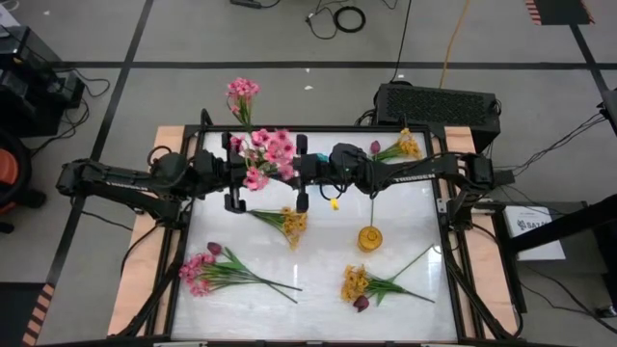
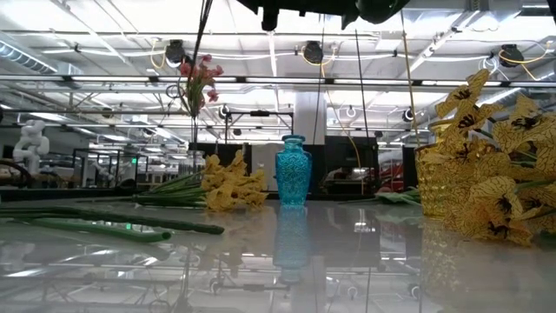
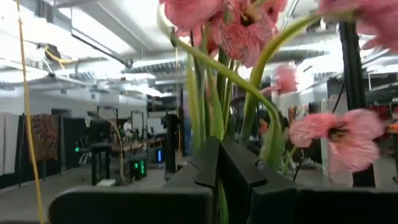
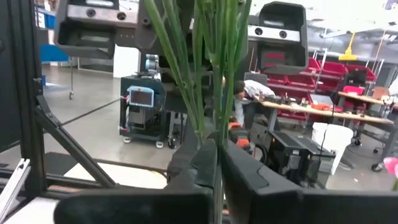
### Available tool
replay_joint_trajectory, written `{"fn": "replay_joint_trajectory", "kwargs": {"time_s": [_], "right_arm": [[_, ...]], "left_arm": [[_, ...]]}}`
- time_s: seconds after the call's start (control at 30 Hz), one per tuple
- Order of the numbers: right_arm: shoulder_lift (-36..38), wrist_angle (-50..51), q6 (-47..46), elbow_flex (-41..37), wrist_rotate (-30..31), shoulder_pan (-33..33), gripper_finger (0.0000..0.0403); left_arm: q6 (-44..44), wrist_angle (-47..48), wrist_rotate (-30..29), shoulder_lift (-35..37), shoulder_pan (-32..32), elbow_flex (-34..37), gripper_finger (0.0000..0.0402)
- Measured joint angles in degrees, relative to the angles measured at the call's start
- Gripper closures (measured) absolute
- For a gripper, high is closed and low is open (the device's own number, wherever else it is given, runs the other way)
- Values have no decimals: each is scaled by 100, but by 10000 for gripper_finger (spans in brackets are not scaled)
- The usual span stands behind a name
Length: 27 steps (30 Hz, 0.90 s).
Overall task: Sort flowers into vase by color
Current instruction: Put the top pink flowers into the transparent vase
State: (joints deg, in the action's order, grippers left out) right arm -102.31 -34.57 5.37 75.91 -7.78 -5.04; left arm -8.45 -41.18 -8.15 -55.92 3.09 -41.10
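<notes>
- From above: both arms meet over the far middle of the desk [image 1: 415,231]. The left gripper [image 1: 234,173] and the right gripper [image 1: 302,173] hang on either side of one pink spray [image 1: 270,154], which is lifted clear of the glossy top. Other sprays lie about: a second pink one [image 1: 207,270] at the near left, yellow ones at centre [image 1: 289,224], near right [image 1: 359,284] and far right [image 1: 405,146], and one more pink spray [image 1: 241,94] stands up beyond the far edge. A yellow vase [image 1: 369,237] sits right of centre.
- From desk height: a blue vase [image 2: 293,170] stands upright mid-desk, a yellow spray [image 2: 230,187] lies left of it, and the gold vase [image 2: 447,187] looms close on the right behind yellow blooms. The arms show only as dark shapes overhead.
- Left wrist: the jaws are pressed together on the green stems [image 3: 217,106], with pink blooms [image 3: 249,25] fanning out above.
- Right wrist: the jaws are likewise pinched on a bundle of stems [image 4: 214,74], lower down the same spray, I judge.
- This looks like a handover, so one grip should let go only once the other is firm.
- No pink vase shows, so I cannot tell where this spray belongs.
- Stems should go into a vase mouth upright, ends first, and slowly; the slim vases look easy to tip.
</notes>
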Motion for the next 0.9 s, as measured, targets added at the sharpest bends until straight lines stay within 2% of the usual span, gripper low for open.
{"fn": "replay_joint_trajectory", "kwargs": {"time_s": [0.13,0.33,0.43,0.57,0.67,0.9], "right_arm": [[4,190,-9,-1,19,0,394],[141,654,-19,-1,177,-2,400],[188,771,2,-1,213,-24,401],[237,1010,-17,-5,209,-59,402],[268,1032,-17,-3,209,-59,402],[266,1151,-20,-3,192,-48,402]], "left_arm": [[22,583,-61,210,0,0,324],[84,2045,-399,900,-2,0,216],[354,2847,-408,1228,-2,0,177],[821,3875,-406,1469,-2,0,147],[1042,4255,-405,1456,0,0,137],[940,3514,-408,891,4,1,115]]}}
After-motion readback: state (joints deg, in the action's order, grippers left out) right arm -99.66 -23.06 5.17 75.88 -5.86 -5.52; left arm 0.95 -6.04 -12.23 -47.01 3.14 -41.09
